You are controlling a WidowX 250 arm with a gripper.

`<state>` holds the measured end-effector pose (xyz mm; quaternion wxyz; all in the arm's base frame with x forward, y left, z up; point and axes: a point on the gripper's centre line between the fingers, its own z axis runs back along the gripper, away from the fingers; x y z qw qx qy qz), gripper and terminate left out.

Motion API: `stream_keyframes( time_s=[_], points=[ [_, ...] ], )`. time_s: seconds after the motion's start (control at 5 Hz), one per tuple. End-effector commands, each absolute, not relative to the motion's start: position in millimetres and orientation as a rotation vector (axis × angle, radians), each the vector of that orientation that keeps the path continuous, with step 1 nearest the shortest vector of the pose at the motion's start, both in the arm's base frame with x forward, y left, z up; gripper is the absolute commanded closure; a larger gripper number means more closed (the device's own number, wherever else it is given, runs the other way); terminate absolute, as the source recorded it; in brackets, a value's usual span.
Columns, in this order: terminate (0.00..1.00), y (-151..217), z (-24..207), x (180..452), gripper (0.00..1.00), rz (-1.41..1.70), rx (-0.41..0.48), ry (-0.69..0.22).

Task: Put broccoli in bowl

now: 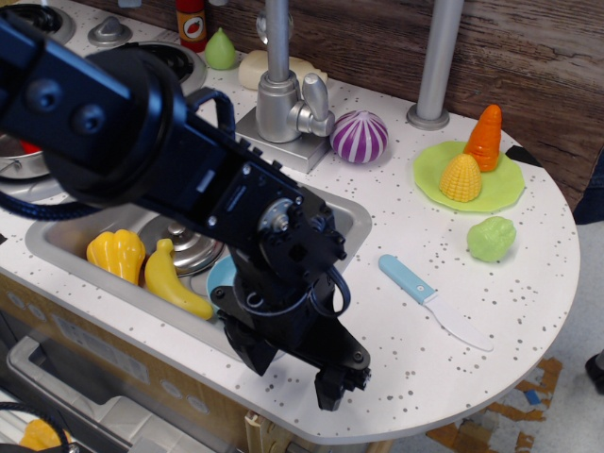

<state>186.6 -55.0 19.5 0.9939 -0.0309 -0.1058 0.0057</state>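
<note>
the broccoli point(491, 238) lies on the speckled counter point(528, 293) at the right, just below the flat light-green plate point(500, 193) and apart from it. it sits well away from the gripper point(300, 370), which hangs low over the counter's front edge, to the left and nearer the camera. between the two lies one toy knife point(436, 302) with a light-blue handle. the gripper's fingers point down at the counter; whether they are parted or pressed together i cannot tell, and nothing shows between them.

the bowl point(223, 276) is in the sink point(57, 247), mostly hidden behind the black arm point(160, 151), with only a sliver of its light-blue rim showing beside one banana point(175, 280). one yellow pepper point(117, 254) and one steel lid point(185, 243) lie in the sink too.

on the plate sit one corn cob point(461, 178) and one carrot point(485, 138), touching. one purple striped onion point(360, 137) rests beside the faucet point(283, 90). further back stand one green pear point(220, 50) and one red bottle point(192, 23).
</note>
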Motion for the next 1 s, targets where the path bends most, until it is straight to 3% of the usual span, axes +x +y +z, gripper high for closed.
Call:
stream_keyframes(
  time_s=[0.0,0.4,0.6,0.8],
  points=[
    [0.00,-55.0,19.5,186.6,0.00,0.011,-0.062,-0.212],
    [0.00,-90.4,63.1,251.7,0.00,-0.068,-0.022,-0.193],
    [0.00,-101.4,74.4,288.1,0.00,-0.067,-0.034,-0.177],
    [0.00,-112.3,68.7,313.6,0.00,-0.073,-0.024,-0.184]
  ],
)
